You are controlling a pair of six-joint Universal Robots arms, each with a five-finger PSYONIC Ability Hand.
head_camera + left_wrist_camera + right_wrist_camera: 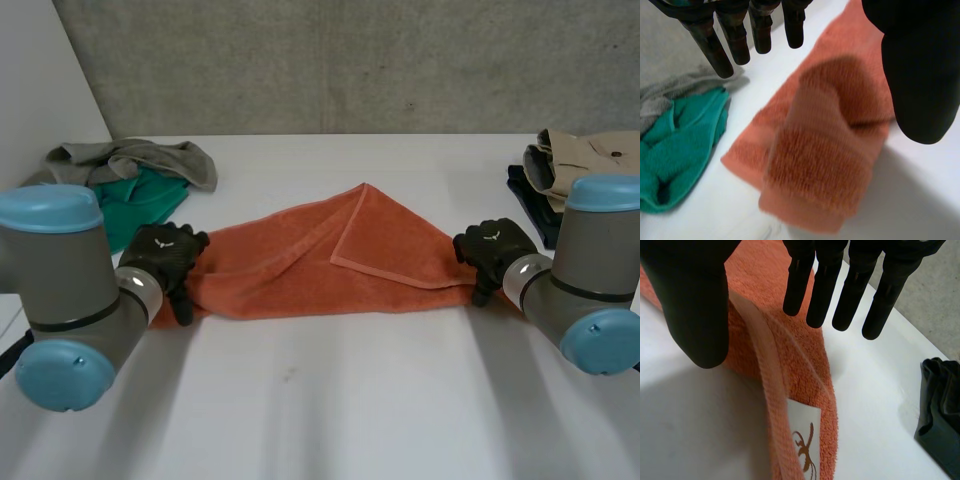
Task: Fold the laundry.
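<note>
Between the two hands, the orange terry towel (330, 260) lies stretched along the white desk (320, 400). One corner is turned over into a slanted flap, so I judge the fold begun but uneven and not finished. The left hand (165, 255) sits over one bunched end and the right hand (492, 248) over the other, near the white sewn label (802, 440). Both have straight fingers spread from the thumb and grip nothing. Beyond the left hand lie a crumpled grey cloth (130, 160) and a green cloth (140, 200), both unfolded. Beside the right hand is a pile of beige and dark garments (560, 170).
</note>
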